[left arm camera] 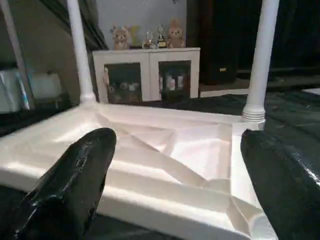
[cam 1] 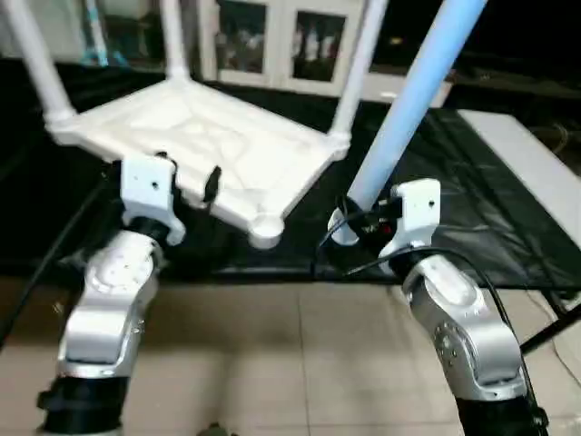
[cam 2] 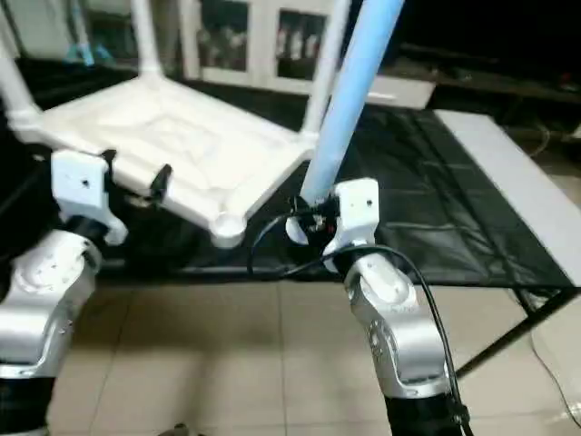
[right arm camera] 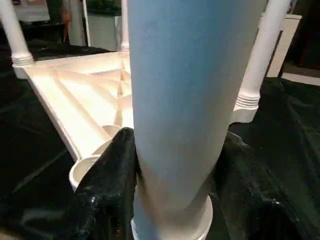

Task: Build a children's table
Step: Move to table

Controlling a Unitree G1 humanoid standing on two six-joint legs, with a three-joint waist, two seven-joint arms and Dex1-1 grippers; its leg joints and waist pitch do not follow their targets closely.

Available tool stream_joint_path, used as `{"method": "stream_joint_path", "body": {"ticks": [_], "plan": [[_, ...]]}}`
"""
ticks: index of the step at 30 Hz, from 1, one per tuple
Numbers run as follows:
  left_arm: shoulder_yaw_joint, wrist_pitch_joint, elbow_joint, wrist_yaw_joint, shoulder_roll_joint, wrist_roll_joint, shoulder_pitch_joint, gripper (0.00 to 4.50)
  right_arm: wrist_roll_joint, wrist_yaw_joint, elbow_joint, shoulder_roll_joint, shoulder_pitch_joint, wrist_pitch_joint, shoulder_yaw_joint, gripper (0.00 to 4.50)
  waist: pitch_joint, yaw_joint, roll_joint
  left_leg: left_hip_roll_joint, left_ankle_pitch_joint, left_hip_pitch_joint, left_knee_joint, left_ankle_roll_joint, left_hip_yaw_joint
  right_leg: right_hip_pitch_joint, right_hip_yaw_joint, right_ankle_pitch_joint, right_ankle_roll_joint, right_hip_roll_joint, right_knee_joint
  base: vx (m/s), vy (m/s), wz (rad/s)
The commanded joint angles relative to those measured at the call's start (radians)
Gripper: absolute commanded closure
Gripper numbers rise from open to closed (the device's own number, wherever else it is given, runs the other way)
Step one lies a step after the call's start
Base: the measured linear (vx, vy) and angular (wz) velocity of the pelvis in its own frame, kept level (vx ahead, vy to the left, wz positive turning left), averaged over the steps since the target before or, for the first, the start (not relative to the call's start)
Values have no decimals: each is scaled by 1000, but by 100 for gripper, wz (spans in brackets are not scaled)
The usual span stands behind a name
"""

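So the tabletop [cam 1: 209, 145] is lying upside down on the black-covered work surface [cam 1: 472, 200], ribbed underside up, with three legs already standing in their corner sockets. The one empty socket [cam 1: 264, 228] is the near corner, closest to the robot. The right gripper [cam 1: 360, 221] is pinching the fourth leg [cam 1: 408, 100] near its lower end; the leg leans up and away, its foot just right of that open socket and not yet over it. The left gripper [cam 1: 186, 182] has its fingers spread wide at the near edge of the top, around the rim but not clamping it, as far as I can tell.

My take on doing this well: clamp the rim with the left first so the top can't skate, then stand the leg upright before lowering it. Going in tilted will probably jam it on the socket lip. Push straight down once it's centred.
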Motion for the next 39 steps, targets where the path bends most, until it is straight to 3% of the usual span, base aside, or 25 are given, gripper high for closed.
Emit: {"method": "stream_joint_path", "body": {"ticks": [1, 2, 3, 5, 6, 9, 13, 15, 17, 18, 19, 20, 22, 24, 26, 28, 29, 30, 31, 32, 35, 36, 37, 38, 39], "plan": [[-11, 5, 15, 7, 5, 17, 1, 0, -3, 0, 0, -20, -8, -4, -34, 266, -67, -8, 48, 159, -496, 62, -196, -102, -92, -23, 15, -80, 12, -40, -18, -96, -23, 4], [-7, 2, 17, -1, 16, 21, 2, 0, -5, 3, 2, -21, -9, -3, -31, 266, -66, -8, 26, 98, -541, 45, -179, -78, -66, -1, 45, -43, -5, -79, -97, -82, -88, -8], [-6, -3, 19, -4, 17, 20, 2, 0, -7, 4, 3, -22, -9, -4, -30, 266, -54, 8, -5, 55, -501, 12, -110, -109, -37, 2, 104, -183, -12, -199, -191, -82, -88, -8], [-8, -8, 22, -12, 19, 18, -1, 0, -8, 6, 2, -22, -8, -6, -27, 266, -59, 40, -43, 49, -237, 13, -20, -65, -21, 21, 140, -430, 52, -273, -249, -79, -73, -25], [-10, -20, 17, -26, 17, 16, -3, 0, -9, 8, 1, -22, -6, -11, -27, 266, -47, 54, -32, 59, -64, -5, -51, -60, -19, 38, 97, -535, 61, -229, -242, -76, -55, -32], [-10, -17, 1, -32, 10, 16, -2, 0, -19, 6, 4, -29, -11, -21, -30, 266, -49, 22, 3, 104, -454, 46, -126, -143, -28, 20, 48, -505, -9, -137, -206, -18, -6, -10], [-16, -12, -5, -33, 8, 16, -4, 0, -16, 11, 12, -41, -21, -16, -38, 266, -27, 16, 24, 27, -715, -8, -171, -63, -54, 153, -32, -570, -60, -139, -234, 8, 8, 9], [-20, -12, -3, -34, 10, 20, -6, 0, -16, 15, 15, -46, -23, -16, -36, 266, -19, 13, 13, 18, -635, -5, -139, -42, -32, 171, -29, -725, -54, -170, -267, 51, 22, 57], [-21, -13, -2, -39, 7, 23, -7, 0, -24, 26, 18, -51, -25, -20, -30, 266, -6, 16, -4, 60, -427, 33, -1, 18, -19, 176, -23, -905, -82, -294, -374, 74, 46, 65], [-21, -14, -4, -39, 6, 23, -7, 0, -32, 30, 18, -56, -24, -24, -23, 266, 0, 17, 2, 82, -277, 17, 21, 50, -14, 212, -36, -880, -86, -308, -384, 89, 67, 63], [-22, -14, -5, -40, 6, 27, -6, 0, -40, 32, 19, -58, -23, -27, -16, 266, 1, 17, 22, 99, -293, 44, -11, 34, -17, 214, -49, -824, -85, -270, -373, 110, 100, 56], [-24, -14, -8, -41, 6, 29, -5, 0, -43, 30, 18, -55, -21, -30, -12, 266, -22, -34, 62, 160, -678, 194, -165, -121, -100, 72, -45, -309, -75, -53, -101, 136, 115, 20], [-26, -13, -12, -45, 7, 28, -2, 0, -38, 23, 18, -48, -18, -31, -17, 266, -47, -32, 57, 152, -635, 218, -153, -92, -117, -3, -13, -117, 23, -39, -30, 160, 110, 8], [-32, -8, -16, -53, 8, 24, 1, 0, -25, 13, 18, -41, -17, -24, -32, 266, -34, -30, 47, 129, -509, 179, -162, -45, -63, -27, -19, -18, 31, -31, -11, 177, 80, 2], [-40, -8, -19, -65, 6, 17, 3, 0, -25, 13, 19, -47, -18, -22, -35, 266, -34, -43, 12, 122, -408, 187, -180, 52, -26, -54, -6, 127, -2, -62, -61, 182, 28, 3], [-49, -8, -19, -76, 3, 16, 4, 0, -30, 13, 19, -52, -18, -24, -38, 266, -33, -40, -47, 75, -487, 174, -174, 81, 19, 5, 65, 26, -39, -119, -166, 200, -12, 7], [-54, -9, -17, -82, 2, 17, 5, 0, -33, 13, 20, -52, -18, -24, -42, 266, -31, -18, -70, 25, -469, 148, -114, 82, 50, 42, 129, -209, -46, -161, -225, 214, -82, 21], [-60, -10, -13, -84, 0, 22, 4, 0, -38, 10, 20, -52, -17, -23, -47, 266, -32, 18, -82, -24, -280, 139, 38, 88, 48, 76, 215, -697, -69, -236, -312, 214, -82, 21], [-65, -9, -9, -88, -2, 22, 3, 0, -36, 8, 20, -51, -15, -19, -53, 266, -48, 33, -66, -23, -181, 57, 67, 68, 5, 162, 247, -660, -156, -256, -278, 227, -61, 10], [-69, -9, -5, -92, -3, 21, 3, 0, -36, 5, 19, -50, -13, -20, -56, 266, -53, 44, -60, -22, -107, 18, 80, 31, -16, 186, 238, -423, -243, -220, -248, 242, -9, 5], [-78, -11, 2, -103, -3, 24, 6, 0, -27, -1, 7, -46, -6, -24, -71, 266, -47, 59, -29, 20, 15, -13, 48, -12, -31, 182, 186, 6, -424, -176, -233, 202, 29, 7], [-78, -12, 3, -107, -3, 25, 7, 0, -21, -2, 3, -45, -4, -23, -76, 266, -47, 49, 38, 86, 36, 130, -91, -167, -14, 54, 124, -17, -229, 0, -161, 147, 68, 0], [-78, -12, 4, -109, -3, 25, 8, 0, -18, -3, 1, -44, -3, -22, -79, 266, -25, 0, 35, 126, -52, 172, -121, -175, -25, 1, 82, -98, -131, 16, -143, 133, 92, -33], [-84, -16, 5, -117, -2, 28, 11, 0, -18, -4, -1, -49, 0, -24, -84, 266, -57, 11, 39, 243, -206, 246, -150, -164, -70, -78, 47, -150, -6, -52, -5, 196, 80, -46], [-86, -16, 5, -120, 0, 28, 13, 0, -16, -7, -2, -49, 2, -22, -89, 266, -56, 18, 47, 233, -164, 244, -146, -161, -47, -90, 34, -101, 7, -61, 0, 196, 80, -46]]}}
